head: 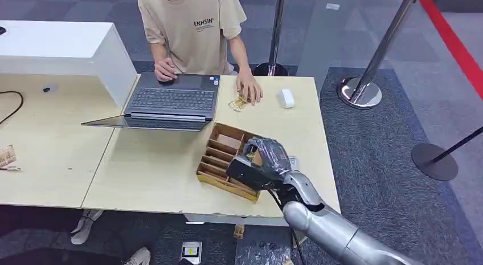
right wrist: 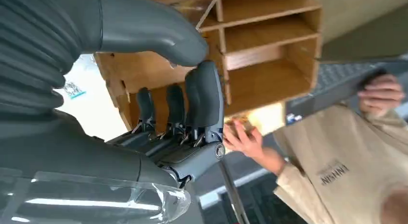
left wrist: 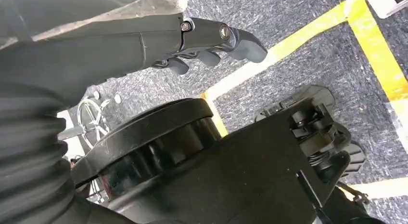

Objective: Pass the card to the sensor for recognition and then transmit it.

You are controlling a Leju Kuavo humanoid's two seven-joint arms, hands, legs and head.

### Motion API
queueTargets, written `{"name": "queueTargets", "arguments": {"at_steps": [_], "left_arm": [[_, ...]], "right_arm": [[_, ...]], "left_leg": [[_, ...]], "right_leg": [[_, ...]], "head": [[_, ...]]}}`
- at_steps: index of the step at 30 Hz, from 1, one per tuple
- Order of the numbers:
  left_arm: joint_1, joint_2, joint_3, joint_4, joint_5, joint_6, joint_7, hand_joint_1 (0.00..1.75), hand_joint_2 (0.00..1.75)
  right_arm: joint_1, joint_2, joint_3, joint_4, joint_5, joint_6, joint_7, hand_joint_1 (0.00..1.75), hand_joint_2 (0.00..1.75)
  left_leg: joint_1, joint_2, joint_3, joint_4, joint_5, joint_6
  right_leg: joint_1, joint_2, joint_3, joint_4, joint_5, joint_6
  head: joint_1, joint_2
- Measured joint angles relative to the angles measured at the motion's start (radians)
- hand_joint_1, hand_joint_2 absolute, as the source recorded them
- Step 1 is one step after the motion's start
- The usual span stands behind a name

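Note:
My right hand (head: 260, 162) hovers over the right side of a wooden box (head: 219, 154) with several slots, near the table's front right. In the right wrist view its fingers (right wrist: 202, 103) curl toward the thumb (right wrist: 149, 31) just in front of the box's slots (right wrist: 260, 46); I cannot tell whether a card sits between them. A small patterned card (head: 237, 103) lies under the person's hand (head: 249, 89) at the far edge. A white sensor (head: 286, 98) stands to its right. My left hand (left wrist: 211, 41) hangs over the floor, holding nothing.
An open laptop (head: 171, 100) lies flat left of the box, with the person seated behind it. A white flat item (head: 292, 161) lies beside my right hand. A white counter (head: 62, 48) is at the far left. Stanchion posts (head: 364, 82) stand right of the table (head: 148, 174).

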Motion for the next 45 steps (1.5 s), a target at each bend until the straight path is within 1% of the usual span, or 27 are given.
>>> {"name": "queueTargets", "arguments": {"at_steps": [1, 2, 4, 7, 12, 14, 15, 18, 19, 23, 24, 26, 30, 33, 38, 39, 40, 43, 45], "left_arm": [[0.000, 0.000, 0.000, 0.000, 0.000, 0.000, 0.000, 0.00, 1.75], [0.000, 0.000, 0.000, 0.000, 0.000, 0.000, 0.000, 0.00, 1.75], [0.000, 0.000, 0.000, 0.000, 0.000, -0.002, 0.000, 0.00, 1.75], [-0.001, 0.000, 0.000, 0.000, 0.000, -0.003, 0.001, 0.00, 1.75], [-0.001, 0.000, 0.000, 0.000, 0.000, -0.003, 0.002, 0.00, 1.75], [-0.001, 0.000, 0.000, 0.000, 0.000, -0.003, 0.002, 0.00, 1.75], [-0.001, 0.000, 0.000, 0.000, 0.000, -0.003, 0.002, 0.00, 1.75], [-0.001, 0.000, 0.000, 0.000, 0.000, -0.003, 0.002, 0.00, 1.75], [-0.001, 0.000, 0.000, 0.000, 0.000, -0.003, 0.002, 0.00, 1.75], [-0.001, 0.000, 0.000, 0.000, 0.002, -0.003, 0.002, 0.00, 1.75], [-0.001, 0.000, 0.000, 0.000, 0.003, -0.003, 0.002, 0.00, 1.75], [-0.001, 0.000, 0.000, 0.000, 0.003, -0.003, 0.002, 0.00, 1.75], [-0.001, 0.000, 0.000, 0.000, 0.004, -0.003, 0.001, 0.00, 1.75], [0.000, 0.000, 0.000, 0.000, 0.006, -0.003, -0.002, 0.00, 1.75], [0.000, 0.000, 0.000, 0.000, 0.007, -0.003, -0.002, 0.00, 1.75], [0.001, 0.000, 0.000, 0.000, 0.008, -0.003, -0.002, 0.00, 1.75], [0.001, 0.000, 0.000, 0.000, 0.008, -0.003, -0.002, 0.00, 1.75], [0.001, 0.000, 0.000, 0.000, 0.008, -0.003, -0.002, 0.00, 1.75], [0.001, 0.000, 0.000, 0.000, 0.008, -0.003, -0.004, 0.00, 1.75]], "right_arm": [[-0.002, 0.004, 0.000, 0.017, -0.005, 0.000, -0.003, 1.13, 1.75], [-0.004, 0.008, 0.000, 0.033, -0.006, 0.001, -0.005, 1.17, 1.75], [-0.005, 0.014, 0.000, 0.055, -0.006, 0.002, -0.007, 1.17, 1.75], [-0.009, 0.021, 0.000, 0.080, -0.006, 0.002, -0.008, 1.22, 1.75], [-0.020, 0.032, 0.000, 0.113, -0.005, 0.003, -0.008, 1.26, 1.75], [-0.025, 0.037, 0.001, 0.125, -0.005, 0.003, -0.008, 1.24, 1.75], [-0.027, 0.039, 0.001, 0.129, -0.005, 0.003, -0.008, 1.20, 1.75], [-0.029, 0.042, 0.001, 0.136, -0.005, 0.003, -0.008, 1.20, 1.75], [-0.029, 0.043, 0.001, 0.139, -0.005, 0.003, -0.008, 1.24, 1.75], [-0.030, 0.052, 0.003, 0.156, -0.006, 0.004, -0.008, 1.29, 1.75], [-0.030, 0.054, 0.003, 0.159, -0.006, 0.002, -0.011, 1.34, 1.75], [-0.031, 0.056, 0.003, 0.164, -0.006, -0.005, -0.012, 1.34, 1.75], [-0.033, 0.056, 0.003, 0.169, -0.008, -0.014, -0.014, 1.26, 1.75], [-0.033, 0.056, 0.003, 0.168, -0.010, -0.020, -0.008, 1.24, 1.75], [-0.032, 0.048, 0.001, 0.149, -0.002, -0.026, 0.015, 1.29, 1.75], [-0.032, 0.046, 0.001, 0.143, 0.002, -0.028, 0.020, 1.45, 1.75], [-0.032, 0.043, 0.000, 0.136, 0.004, -0.032, 0.023, 1.54, 1.75], [-0.032, 0.034, -0.002, 0.115, 0.003, -0.035, 0.025, 1.45, 1.75], [-0.032, 0.027, -0.006, 0.097, -0.008, -0.036, 0.025, 1.43, 1.75]], "left_leg": [[0.000, 0.000, 0.000, 0.000, 0.000, 0.000], [0.000, 0.000, 0.000, 0.000, 0.000, 0.000], [0.000, 0.000, 0.000, 0.000, 0.000, 0.000], [0.000, 0.000, 0.000, 0.000, 0.000, 0.000], [0.000, 0.000, 0.001, 0.000, 0.000, 0.000], [0.000, 0.000, 0.001, 0.000, 0.000, 0.000], [0.000, 0.000, 0.001, 0.000, 0.000, 0.000], [0.000, 0.000, 0.002, 0.000, 0.001, 0.000], [0.000, 0.000, 0.002, 0.000, 0.001, 0.000], [0.000, 0.000, 0.002, 0.000, 0.001, 0.000], [0.000, 0.000, 0.002, 0.000, 0.001, 0.000], [0.000, 0.000, 0.002, 0.000, 0.001, 0.000], [0.000, 0.000, 0.002, 0.000, 0.001, 0.000], [0.000, 0.000, 0.002, 0.000, 0.001, 0.000], [0.000, 0.000, 0.002, 0.000, 0.001, 0.000], [0.000, 0.000, 0.002, 0.000, 0.001, 0.000], [0.000, 0.000, 0.002, 0.000, 0.001, 0.000], [0.000, 0.000, 0.002, 0.000, 0.001, 0.000], [0.000, 0.000, 0.002, 0.000, 0.001, 0.000]], "right_leg": [[0.000, 0.000, 0.000, 0.000, 0.000, 0.000], [0.000, 0.000, 0.000, 0.000, 0.000, 0.000], [0.000, 0.000, 0.000, 0.000, 0.000, 0.000], [0.000, 0.000, 0.000, 0.000, 0.000, 0.000], [0.000, 0.000, 0.000, 0.000, 0.000, 0.000], [0.000, 0.000, 0.000, 0.000, 0.000, 0.000], [0.000, 0.000, 0.001, 0.000, 0.000, 0.000], [0.000, 0.000, 0.001, 0.000, 0.000, 0.000], [0.000, 0.000, 0.001, 0.000, 0.000, 0.000], [0.000, 0.000, 0.002, 0.000, 0.000, 0.000], [0.000, 0.000, 0.002, 0.000, 0.000, 0.000], [0.000, 0.000, 0.002, 0.000, 0.000, 0.000], [0.000, 0.000, 0.002, 0.000, 0.000, 0.000], [0.000, 0.000, 0.002, 0.000, 0.000, 0.000], [0.000, 0.000, 0.002, 0.000, 0.000, 0.000], [0.000, 0.000, 0.002, 0.000, 0.000, 0.000], [0.000, 0.000, 0.001, 0.000, 0.000, 0.000], [0.000, 0.000, 0.001, 0.000, 0.000, 0.000], [0.000, 0.000, 0.001, 0.000, 0.001, 0.000]], "head": [[0.000, 0.000], [0.000, 0.000], [0.000, 0.000], [0.000, 0.000], [0.000, 0.000], [0.000, 0.000], [0.000, 0.000], [0.000, 0.000], [0.000, 0.000], [0.000, 0.000], [0.000, 0.000], [0.000, 0.000], [0.000, 0.000], [0.000, 0.000], [0.000, 0.000], [0.000, 0.000], [0.000, 0.000], [0.000, 0.000], [0.000, 0.000]]}}
